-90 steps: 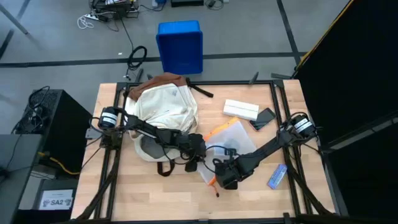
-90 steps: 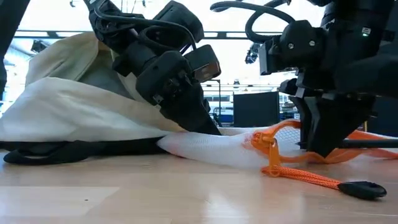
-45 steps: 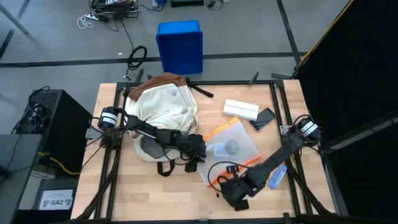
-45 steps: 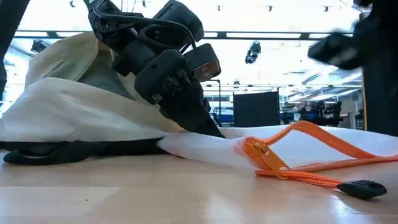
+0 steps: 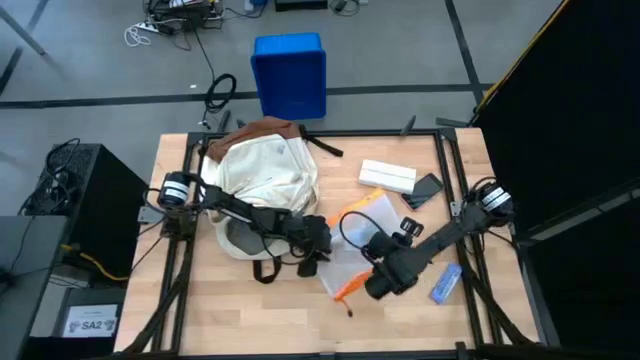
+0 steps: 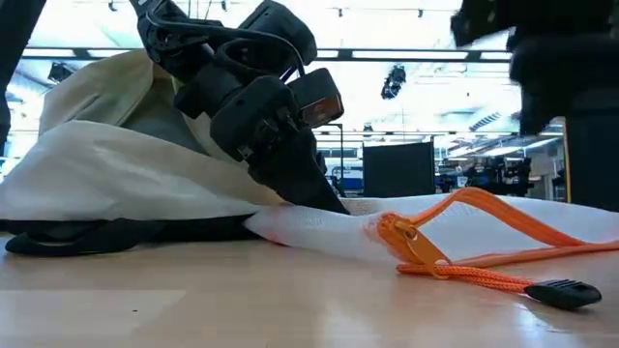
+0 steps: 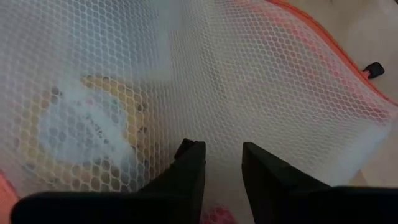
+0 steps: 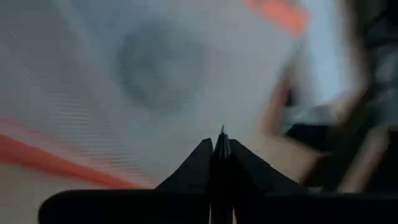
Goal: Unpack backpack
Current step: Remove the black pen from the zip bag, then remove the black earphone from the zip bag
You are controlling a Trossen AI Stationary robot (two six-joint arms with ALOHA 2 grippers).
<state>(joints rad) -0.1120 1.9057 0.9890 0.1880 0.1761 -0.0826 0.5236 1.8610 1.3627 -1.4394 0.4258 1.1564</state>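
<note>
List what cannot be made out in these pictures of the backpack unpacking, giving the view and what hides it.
1. Inside of the backpack: high view, its own fabric covers it.
2. Contents of the mesh pouch: left wrist view, a yellowish shape blurred behind the mesh.
3. Right hand: low view, its arm is a motion-blurred dark mass cut off by the edge.
4. Left hand: high view, its fingers too small to tell.

A large cream-white fabric backpack (image 5: 262, 178) with a brown base lies on the left half of the light wooden table (image 5: 250, 315), and the left gripper (image 5: 316, 247) sits just beside its near edge. The right gripper (image 5: 377, 285) hangs over a clear orange-edged mesh pouch (image 5: 362, 222). A white rectangular box (image 5: 387, 176), a dark flat phone-like slab (image 5: 425, 189) and a small blue packet (image 5: 446, 283) lie to the right.
</note>
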